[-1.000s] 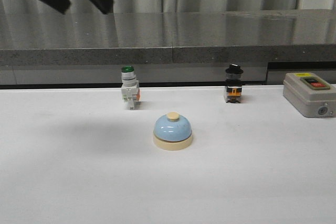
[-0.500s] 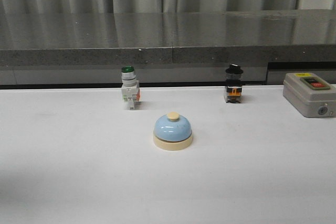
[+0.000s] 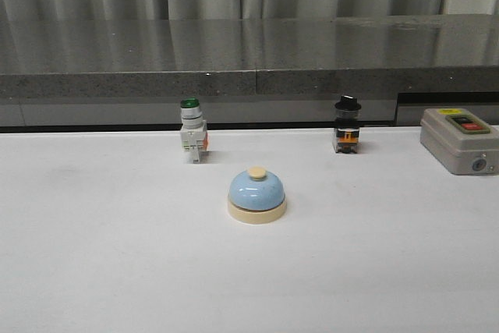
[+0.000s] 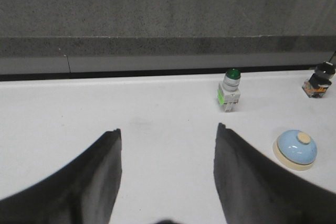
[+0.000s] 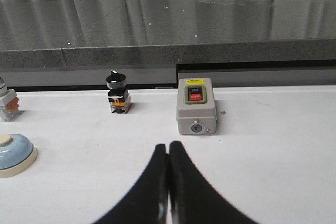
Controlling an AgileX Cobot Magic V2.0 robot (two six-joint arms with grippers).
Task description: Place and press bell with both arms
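Grippers first: the left gripper (image 4: 167,135) has its two black fingers (image 4: 100,171) spread wide apart, with nothing but bare white table (image 4: 157,108) between them. It hangs above the table, clear of every object. The right gripper (image 5: 168,148) has its fingers pressed together, tips touching along a thin seam, and holds nothing. Neither arm shows in the front view.

From the left wrist view, the bell (image 4: 296,149) sits on the table beyond the gripper's right finger, well apart from it. A green-capped switch (image 4: 229,89) stands upright farther back, near the table's rear edge, and a black-knob switch (image 4: 317,79) stands at the picture's edge.

From the right wrist view, only part of the bell (image 5: 13,153) shows, cut off by the frame, off to the side of the closed fingers and apart from them. A grey box (image 5: 196,106) with a black and a red button lies just past the fingertips, not touching them. The black-knob switch (image 5: 118,98) stands beside the box, nearer the bell's side.

In the front view, the bell (image 3: 256,196) rests upright near the table's middle, blue dome on a cream base, cream button on top. The green-capped switch (image 3: 192,130) stands behind it to the left, the black-knob switch (image 3: 347,125) behind to the right, and the grey box (image 3: 460,139) at the far right. A dark stone ledge (image 3: 249,56) runs behind the table.
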